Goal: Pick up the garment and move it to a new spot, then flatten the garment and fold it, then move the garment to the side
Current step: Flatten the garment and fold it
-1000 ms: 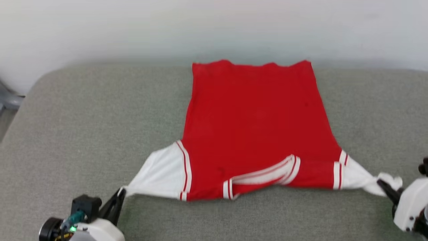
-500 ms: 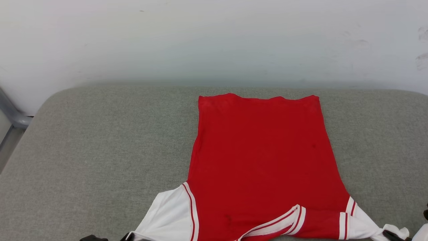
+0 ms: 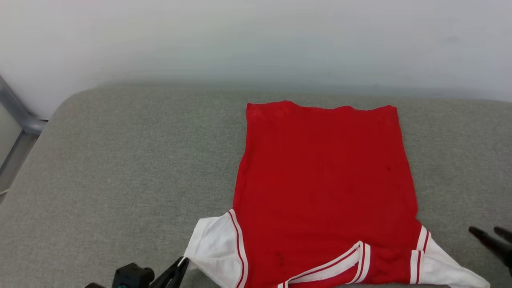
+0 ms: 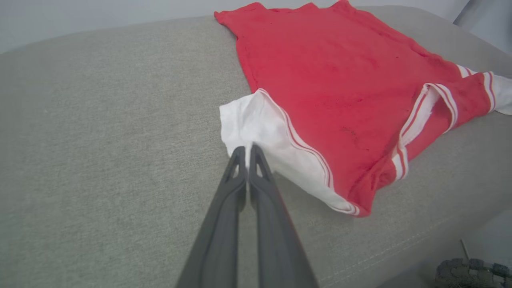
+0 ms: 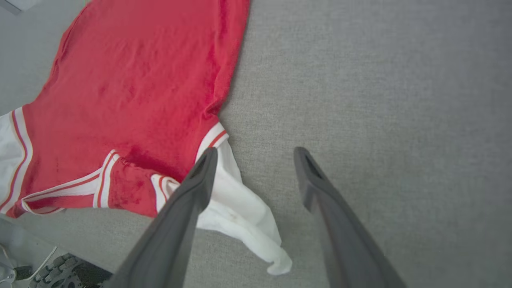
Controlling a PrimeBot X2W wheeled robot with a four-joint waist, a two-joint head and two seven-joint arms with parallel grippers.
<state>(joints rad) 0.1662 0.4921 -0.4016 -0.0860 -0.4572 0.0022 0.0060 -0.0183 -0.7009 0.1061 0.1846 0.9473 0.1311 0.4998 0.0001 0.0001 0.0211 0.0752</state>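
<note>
The garment (image 3: pixel 324 180), a red shirt with white sleeves and striped trim, lies spread on the grey padded surface (image 3: pixel 120 168), hem toward the wall. No lettering shows on its upper side. My left gripper (image 3: pixel 183 262) is shut on the edge of the white left sleeve (image 4: pixel 256 124), its tips (image 4: pixel 247 149) pinching a small fold. The red body (image 4: pixel 340 80) stretches away beyond it. My right gripper (image 3: pixel 485 230) stands open just right of the limp right sleeve (image 5: pixel 240 212), holding nothing. Its fingers (image 5: pixel 256 152) hang above the cushion beside the red body (image 5: pixel 132 80).
A pale wall (image 3: pixel 256 40) closes off the far edge of the cushion. A grey metal frame (image 3: pixel 20 116) stands at the left. The cushion's front edge (image 4: pixel 400 248) runs close under the collar end. Bare fabric lies left and right of the shirt.
My right gripper opened and let go of the right sleeve, which dropped slack onto the cushion. The left sleeve is less stretched. The head camera tilted, shifting the whole picture.
</note>
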